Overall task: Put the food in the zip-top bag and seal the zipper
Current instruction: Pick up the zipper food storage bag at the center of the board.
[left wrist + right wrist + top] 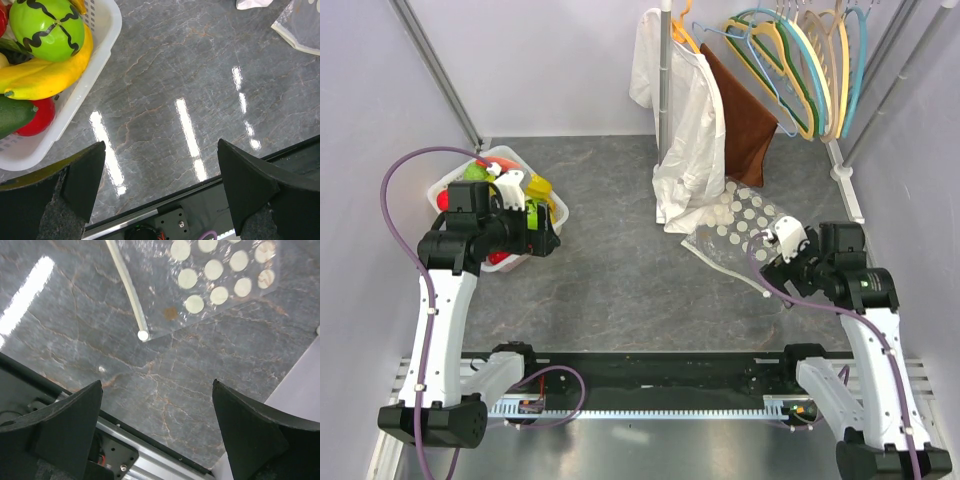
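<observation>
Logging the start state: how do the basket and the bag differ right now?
The basket is white, rigid and latticed; the bag is clear, floppy and dotted. The basket holds the food; the bag lies flat and looks empty. The basket is by the left gripper, the bag by the right gripper. Both sit on the table.

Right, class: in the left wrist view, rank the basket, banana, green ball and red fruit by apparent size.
1. Basket, though cropped.
2. Green ball and banana: too alike to rank.
3. Red fruit, partly hidden.
</observation>
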### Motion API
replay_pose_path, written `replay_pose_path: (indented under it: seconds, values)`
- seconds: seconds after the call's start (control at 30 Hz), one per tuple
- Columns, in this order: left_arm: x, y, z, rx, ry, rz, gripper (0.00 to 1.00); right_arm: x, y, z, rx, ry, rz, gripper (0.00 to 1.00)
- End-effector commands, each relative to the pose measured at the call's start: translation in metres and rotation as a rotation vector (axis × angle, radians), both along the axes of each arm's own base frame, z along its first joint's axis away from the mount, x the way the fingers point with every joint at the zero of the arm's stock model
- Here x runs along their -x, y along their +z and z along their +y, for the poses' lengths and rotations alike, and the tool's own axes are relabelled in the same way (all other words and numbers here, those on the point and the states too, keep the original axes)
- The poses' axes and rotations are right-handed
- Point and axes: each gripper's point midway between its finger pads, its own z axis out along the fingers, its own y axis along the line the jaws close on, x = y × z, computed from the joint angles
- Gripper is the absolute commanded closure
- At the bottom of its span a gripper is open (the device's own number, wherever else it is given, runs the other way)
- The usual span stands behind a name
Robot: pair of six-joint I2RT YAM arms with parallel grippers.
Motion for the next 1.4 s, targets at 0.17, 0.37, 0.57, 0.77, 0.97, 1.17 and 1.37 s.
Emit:
replay_pose_path:
  seconds: [0.17,0.37,0.57,0.77,0.97,1.17,1.37]
  values:
    - [-0.007,0.037,-0.015,0.078,-0.046,-0.148,0.0,-0.014,-0.042,-0.009,0.144,0.174,0.127,0.02]
    - [-0.005,0.061,-0.036,0.162,-0.152,-0.254,0.0,-0.028,-0.076,0.01,0.137,0.261,0.222,0.02]
    - [-0.013,0.046,-0.037,0.167,-0.152,-0.214,0.0,-0.044,-0.106,0.042,0.15,0.339,0.26,0.08]
    - [-0.012,0.041,-0.039,0.176,-0.163,-0.197,0.0,-0.064,-0.128,0.076,0.149,0.378,0.27,0.23]
    - [-0.014,0.034,-0.039,0.176,-0.158,-0.176,0.0,-0.081,-0.155,0.087,0.206,0.37,0.296,0.32]
    - [-0.017,0.032,-0.04,0.18,-0.161,-0.167,0.0,-0.091,-0.166,0.088,0.231,0.347,0.312,0.45]
    - [-0.017,0.03,-0.04,0.183,-0.166,-0.163,0.0,-0.089,-0.163,0.086,0.237,0.345,0.319,0.77]
